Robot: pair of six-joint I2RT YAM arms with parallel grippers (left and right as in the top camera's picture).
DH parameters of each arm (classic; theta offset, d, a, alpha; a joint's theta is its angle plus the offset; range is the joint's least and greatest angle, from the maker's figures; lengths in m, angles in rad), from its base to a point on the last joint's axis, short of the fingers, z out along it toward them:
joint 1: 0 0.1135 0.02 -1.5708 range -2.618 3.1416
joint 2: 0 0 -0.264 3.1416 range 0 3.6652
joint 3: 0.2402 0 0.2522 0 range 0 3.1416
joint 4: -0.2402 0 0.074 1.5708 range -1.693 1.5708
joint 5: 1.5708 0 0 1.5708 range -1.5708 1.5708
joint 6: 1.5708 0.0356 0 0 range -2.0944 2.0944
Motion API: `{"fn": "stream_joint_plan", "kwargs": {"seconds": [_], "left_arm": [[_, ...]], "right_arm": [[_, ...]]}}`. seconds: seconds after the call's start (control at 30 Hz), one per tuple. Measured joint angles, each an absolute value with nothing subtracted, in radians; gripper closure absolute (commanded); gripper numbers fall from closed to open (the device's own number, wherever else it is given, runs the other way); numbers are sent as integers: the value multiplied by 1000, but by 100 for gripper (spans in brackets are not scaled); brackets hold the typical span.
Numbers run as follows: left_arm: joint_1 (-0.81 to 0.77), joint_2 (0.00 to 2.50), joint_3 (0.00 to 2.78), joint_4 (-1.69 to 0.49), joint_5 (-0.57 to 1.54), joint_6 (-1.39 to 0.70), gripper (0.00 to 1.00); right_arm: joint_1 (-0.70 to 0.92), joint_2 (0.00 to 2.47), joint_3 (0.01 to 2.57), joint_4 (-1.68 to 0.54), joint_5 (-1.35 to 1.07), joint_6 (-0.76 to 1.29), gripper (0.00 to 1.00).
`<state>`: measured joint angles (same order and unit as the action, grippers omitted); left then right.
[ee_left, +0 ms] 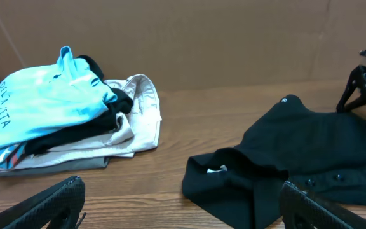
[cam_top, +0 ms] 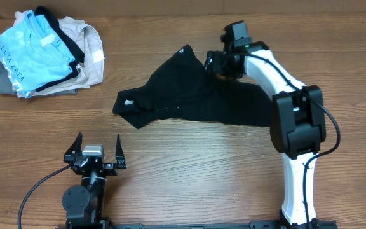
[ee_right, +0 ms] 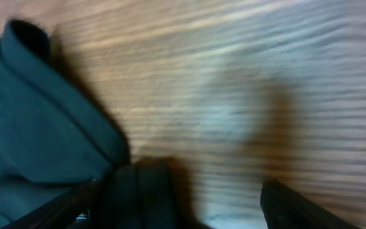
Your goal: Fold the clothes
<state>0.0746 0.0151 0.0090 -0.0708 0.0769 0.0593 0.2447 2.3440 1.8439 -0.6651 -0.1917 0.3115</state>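
The right end effector [cam_top: 213,65], jaws apart, sits at the crumpled black T-shirt [cam_top: 183,95]'s far edge, seemingly to spread it flat.

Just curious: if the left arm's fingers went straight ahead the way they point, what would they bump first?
Probably the black T-shirt, at its near end with the white tag, though depth is unclear. The pile of clothes lies off to the left.

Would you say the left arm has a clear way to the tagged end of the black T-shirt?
Probably yes: the left gripper, jaws open, faces the black T-shirt across bare table, and the pile of other clothes lies well aside.
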Motion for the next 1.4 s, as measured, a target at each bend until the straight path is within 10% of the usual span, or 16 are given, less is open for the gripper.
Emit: {"fn": "stream_joint_plan", "kwargs": {"seconds": [0.33,0.73,1.4], "left_arm": [[75,15,9,-71,77,59,0],[75,15,9,-71,77,59,0],[75,15,9,-71,77,59,0]], "right_arm": [[244,2344,1844,-650,-307,316,29],[276,2344,1844,-638,-356,315,84],[344,2140,1881,-999,-299,339,91]]}}
